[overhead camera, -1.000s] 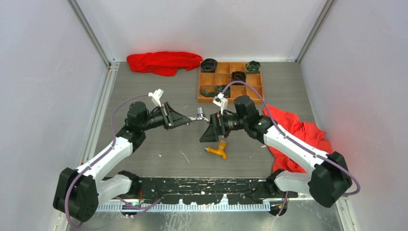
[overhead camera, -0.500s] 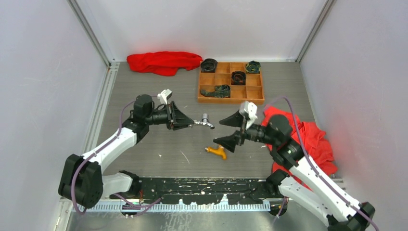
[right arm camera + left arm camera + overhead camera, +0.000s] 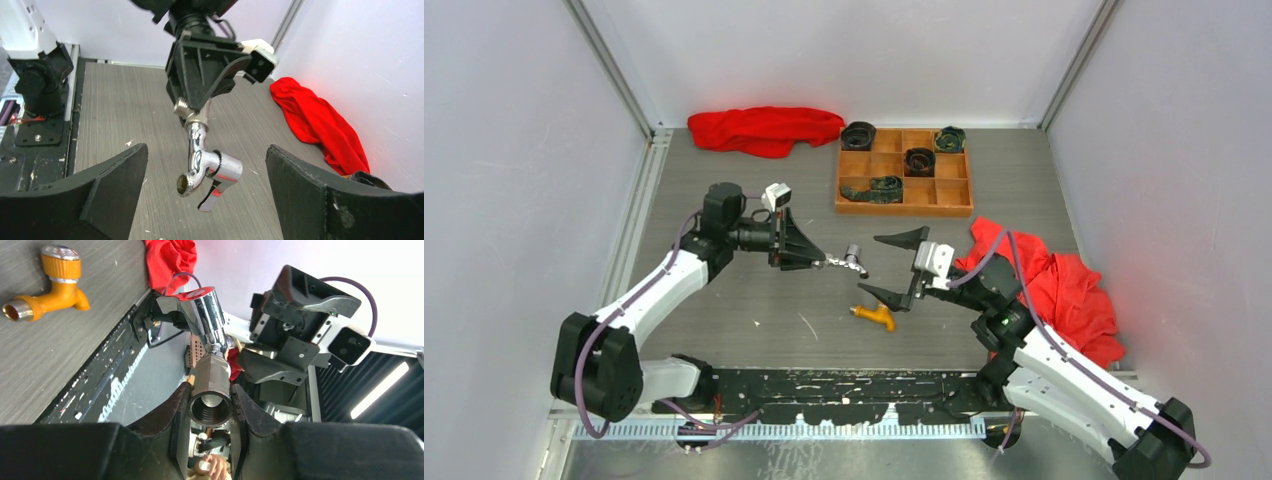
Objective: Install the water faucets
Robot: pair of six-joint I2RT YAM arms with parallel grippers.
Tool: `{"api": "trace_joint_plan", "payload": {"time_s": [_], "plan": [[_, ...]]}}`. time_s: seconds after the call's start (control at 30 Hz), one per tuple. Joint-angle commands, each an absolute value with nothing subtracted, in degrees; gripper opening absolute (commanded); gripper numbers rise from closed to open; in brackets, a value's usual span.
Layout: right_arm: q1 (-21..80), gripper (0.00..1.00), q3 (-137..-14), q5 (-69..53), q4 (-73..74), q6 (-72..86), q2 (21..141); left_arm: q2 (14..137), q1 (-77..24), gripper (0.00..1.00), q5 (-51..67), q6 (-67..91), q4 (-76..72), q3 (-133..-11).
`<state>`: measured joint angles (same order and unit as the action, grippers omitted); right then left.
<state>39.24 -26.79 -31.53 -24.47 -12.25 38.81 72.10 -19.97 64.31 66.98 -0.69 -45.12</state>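
- left gripper [image 3: 210,400] still clamped on the silver faucet [image 3: 205,315], held above mid-table
- orange faucet [image 3: 874,316] lies loose just nearer the arms
- right gripper [image 3: 879,266] has backed off the silver faucet, jaws wide apart and empty: looks like it let go; nothing installed yet
- scuffed grey table [image 3: 724,180]; red cloths [image 3: 764,128] back-left and right, tray [image 3: 904,208] at back, white walls [image 3: 514,150]

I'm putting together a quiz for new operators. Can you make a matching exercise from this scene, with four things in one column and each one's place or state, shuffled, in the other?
1. silver faucet
2. orange faucet
3. right gripper
4. wooden tray

A. loose on the near side of the table
B. open, holding nothing
C. far side of the table, near the back wall
D. clamped in the left gripper

Pairs: 1-D, 2-A, 3-B, 4-C
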Motion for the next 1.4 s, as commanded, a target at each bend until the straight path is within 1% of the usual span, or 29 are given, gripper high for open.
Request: {"api": "trace_joint_plan", "payload": {"time_s": [0.0, 0.1, 0.27, 0.37, 0.47, 0.53, 0.67, 0.73, 0.9, 1.03, 1.07, 1.13, 1.17, 1.27, 1.37], "plan": [[44.5, 0.92, -29.6, -26.7, -24.3, -22.8, 40.7, 69.1, -19.6, 0.00, 70.6, 61.7, 7.0, -51.2], [50.9, 0.93, -30.5, -23.8, -21.9, -28.7, 42.6, 69.7, -19.6, 0.00, 70.9, 58.2, 13.2, -53.2], [56.6, 0.93, -32.1, -13.8, -22.4, -35.2, 47.0, 70.0, -19.6, 0.00, 71.4, 57.9, 13.4, -52.8], [58.8, 0.93, -31.8, -8.1, -24.4, -39.2, 48.5, 69.6, -19.7, 0.00, 71.6, 57.9, 13.4, -52.8], [59.5, 0.93, -32.4, -5.9, -23.5, -41.6, 50.3, 69.2, -19.6, 0.00, 71.7, 57.7, 13.4, -52.7], [59.7, 0.90, -32.8, -4.9, -22.5, -42.7, 51.8, 69.1, -19.5, 0.00, 71.9, 57.7, 13.4, -52.6], [60.2, 0.74, -32.5, -3.2, -22.9, -42.9, 52.5, 69.0, -19.5, 0.00, 71.9, 57.5, 13.4, -52.5], [60.3, 0.70, -32.0, -3.0, -23.6, -42.6, 52.6, 69.1, -19.5, 0.00, 72.1, 57.3, 13.4, -52.4], [60.4, 0.48, -32.2, -1.7, -23.2, -43.3, 53.7, 69.3, -19.5, 0.00, 72.5, 57.5, 13.0, -52.5], [60.4, 0.27, -32.8, -2.0, -23.2, -42.5, 55.0, 69.2, -19.5, 0.00, 72.6, 57.6, 12.6, -52.1], [60.4, 0.20, -33.3, -2.5, -22.7, -42.1, 55.4, 69.1, -19.5, 0.00, 72.4, 57.8, 12.2, -51.8], [60.5, 0.03, -34.6, -3.8, -21.1, -41.1, 56.1, 69.0, -19.5, 0.00, 72.0, 59.1, 10.2, -50.9], [60.4, 0.01, -35.0, -4.1, -20.7, -39.8, 56.5, 68.9, -19.6, 0.00, 71.9, 60.2, 8.5, -50.4], [60.5, 0.01, -35.9, -4.8, -20.3, -35.9, 57.0, 68.4, -19.6, 0.00, 71.5, 62.9, 4.8, -49.2], [60.4, 0.01, -36.4, -6.8, -19.6, -31.8, 57.0, 68.1, -19.5, 0.00, 70.7, 63.1, 4.4, -49.2]]}}
